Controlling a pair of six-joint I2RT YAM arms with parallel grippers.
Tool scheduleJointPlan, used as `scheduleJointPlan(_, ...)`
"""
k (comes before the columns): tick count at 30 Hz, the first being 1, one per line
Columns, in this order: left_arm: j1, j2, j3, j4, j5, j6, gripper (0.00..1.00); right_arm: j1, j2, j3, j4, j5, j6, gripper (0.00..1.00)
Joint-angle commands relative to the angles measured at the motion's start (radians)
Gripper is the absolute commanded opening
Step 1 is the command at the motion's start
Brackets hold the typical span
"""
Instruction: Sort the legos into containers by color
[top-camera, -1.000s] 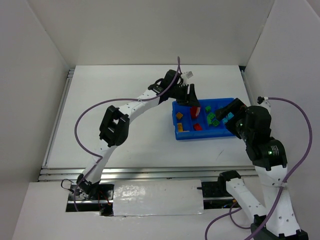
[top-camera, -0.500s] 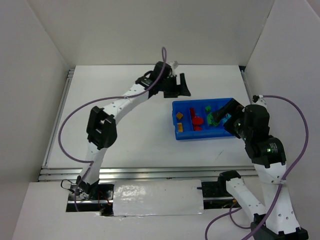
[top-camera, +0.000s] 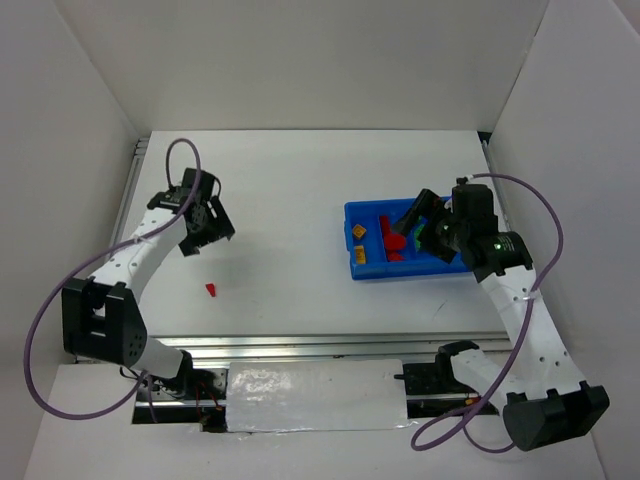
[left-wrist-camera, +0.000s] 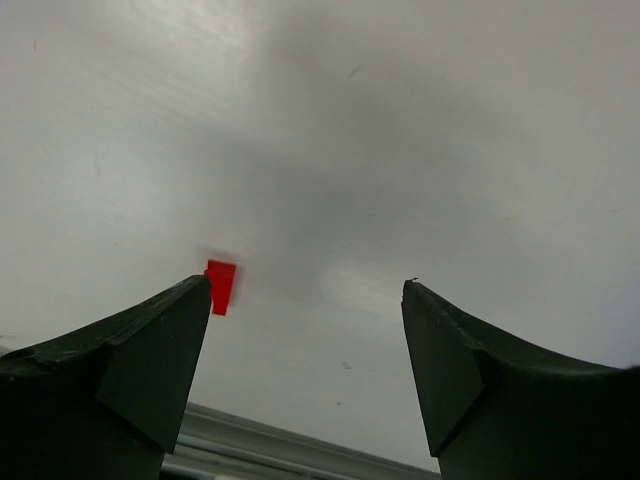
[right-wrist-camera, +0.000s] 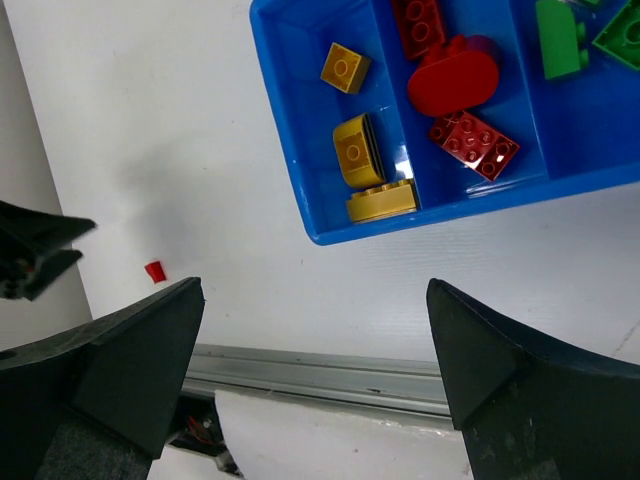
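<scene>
1. At the near edge, the grey aluminium rail (top-camera: 300, 345) borders the white table (top-camera: 290, 190). The small red plastic lego brick (top-camera: 211, 289) lies on the bare table just beyond this rail, on the left side. It is well apart from the tray.
2. The left gripper (top-camera: 203, 228) hovers beyond the brick with its jaws apart and nothing between them. From this gripper, the brick lies toward the near edge and slightly to the right.
3. In the left wrist view, the brick (left-wrist-camera: 220, 286) sits just beside the left fingertip (left-wrist-camera: 185, 305), off the midline of the gap. It is small and blurred. It appears slightly longer up the frame than across, so its long axis would run across the closing line.
4. Judgement: the gap must be centred over the brick before descent. Otherwise the left finger is likely to land on the brick or push it aside.
5. Farther right stands the shallow bright-blue plastic tray (top-camera: 400, 272). Its end compartment, nearest the left arm, holds the yellow bricks (right-wrist-camera: 353, 150). The next compartment holds the red bricks (right-wrist-camera: 452, 82), and the green bricks (right-wrist-camera: 558, 38) lie beyond. Judgement: the stray brick belongs in the red compartment.
6. The right gripper (top-camera: 425, 220) hangs over the tray with its jaws wide apart and empty. It is well apart from the stray brick, so the left arm is the nearer one.
</scene>
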Motion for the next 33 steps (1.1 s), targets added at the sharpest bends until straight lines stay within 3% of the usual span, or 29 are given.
scheduleJointPlan(1, 0.01, -0.022, -0.12, -0.013, 0.014, 0.032, 0.89, 0.013, 0.034, 0.045, 0.066, -0.032, -0.041, 1.0)
scheduleJointPlan(9, 0.032, 0.013, -0.273, 0.016, 0.065, -0.047, 0.83, 0.013, 0.08, 0.055, 0.089, -0.064, -0.055, 1.0)
scheduleJointPlan(12, 0.041, 0.044, -0.298, 0.056, 0.078, -0.041, 0.74, 0.015, 0.087, 0.056, 0.089, -0.071, -0.058, 1.0)
scheduleJointPlan(23, 0.059, 0.098, -0.364, 0.147, 0.071, -0.066, 0.71, 0.015, 0.073, 0.052, 0.082, -0.059, -0.067, 1.0)
scheduleJointPlan(26, 0.067, 0.108, -0.372, 0.159, 0.074, -0.064, 0.61, 0.015, 0.07, 0.048, 0.081, -0.059, -0.067, 1.0)
scheduleJointPlan(32, 0.076, 0.099, -0.376, 0.162, 0.077, -0.061, 0.29, 0.015, 0.076, 0.064, 0.076, -0.048, -0.07, 1.0)
scheduleJointPlan(33, 0.076, 0.096, -0.373, 0.161, 0.078, -0.06, 0.2, 0.015, 0.077, 0.064, 0.075, -0.047, -0.07, 1.0)
